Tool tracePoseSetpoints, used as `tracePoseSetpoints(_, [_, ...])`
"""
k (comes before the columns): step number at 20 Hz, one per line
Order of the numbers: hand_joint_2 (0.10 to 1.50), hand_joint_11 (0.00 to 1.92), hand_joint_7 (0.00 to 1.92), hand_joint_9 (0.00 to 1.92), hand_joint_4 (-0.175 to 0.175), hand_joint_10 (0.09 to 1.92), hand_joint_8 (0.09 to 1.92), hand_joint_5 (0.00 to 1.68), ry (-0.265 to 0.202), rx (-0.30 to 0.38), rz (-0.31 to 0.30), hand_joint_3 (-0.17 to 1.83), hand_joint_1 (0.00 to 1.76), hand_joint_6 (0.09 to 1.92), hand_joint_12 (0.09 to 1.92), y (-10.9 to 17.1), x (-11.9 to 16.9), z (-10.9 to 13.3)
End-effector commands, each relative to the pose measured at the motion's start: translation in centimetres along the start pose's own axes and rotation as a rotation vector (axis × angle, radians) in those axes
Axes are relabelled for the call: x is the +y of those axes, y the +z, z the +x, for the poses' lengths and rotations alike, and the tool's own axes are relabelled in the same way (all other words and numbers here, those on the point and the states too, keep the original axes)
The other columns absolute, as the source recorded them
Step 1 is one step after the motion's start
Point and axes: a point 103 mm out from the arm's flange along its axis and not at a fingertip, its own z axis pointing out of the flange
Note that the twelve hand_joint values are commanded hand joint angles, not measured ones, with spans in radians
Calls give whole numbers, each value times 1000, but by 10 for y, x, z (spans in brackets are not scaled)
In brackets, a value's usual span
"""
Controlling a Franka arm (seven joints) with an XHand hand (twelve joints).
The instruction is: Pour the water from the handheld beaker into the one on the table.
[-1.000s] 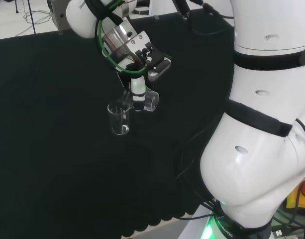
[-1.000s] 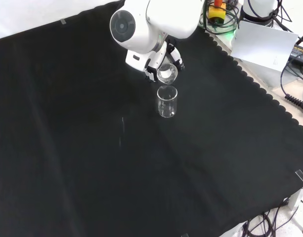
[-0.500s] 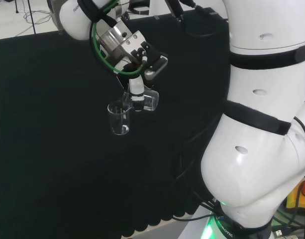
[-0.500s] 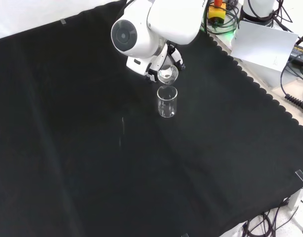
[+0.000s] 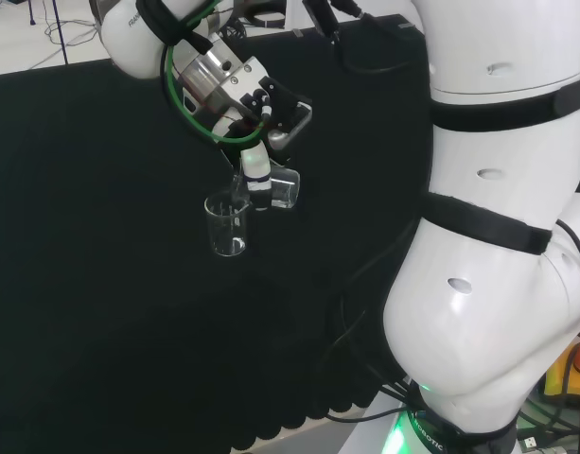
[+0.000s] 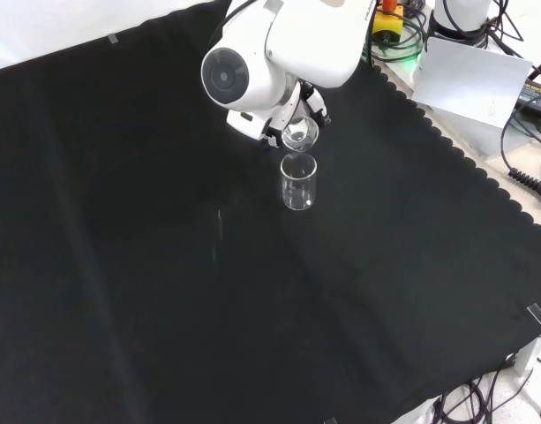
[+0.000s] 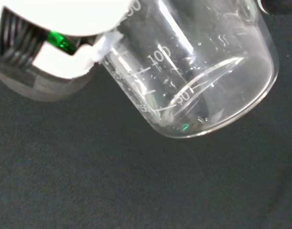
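My hand [image 5: 257, 161] is shut on a small clear beaker [image 5: 282, 188], held tilted with its mouth toward a taller clear beaker [image 5: 226, 224] that stands upright on the black cloth. In the front view the held beaker [image 6: 299, 134] hangs just above and behind the rim of the standing beaker [image 6: 298, 182], and the hand [image 6: 289, 110] is mostly hidden behind the arm's white link. In the wrist view the held beaker [image 7: 193, 81] is close and large, tilted, with a little water pooled low inside; a white part of the hand [image 7: 65, 33] lies against its side.
The arm's big white links [image 5: 498, 236] stand at the right of the head view. Black cloth [image 6: 164, 291] spreads bare around the beakers. Cables and a white sheet [image 6: 473, 84] lie past the cloth's scalloped edge at the front view's upper right.
The hand and wrist have turned a little, tipping the held beaker further toward the standing one. The standing beaker has not moved.
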Motion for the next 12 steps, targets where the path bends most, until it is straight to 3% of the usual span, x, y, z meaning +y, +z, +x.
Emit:
tracePoseSetpoints(1, [589, 1483, 1540, 1812, -175, 87, 198, 1468, 9, -27, 15, 657, 1332, 264, 559, -5, 2, 5])
tracePoseSetpoints(12, [589, 1482, 1540, 1812, -175, 87, 199, 1467, 10, -50, 57, 656, 1332, 265, 555, -14, 7, 12])
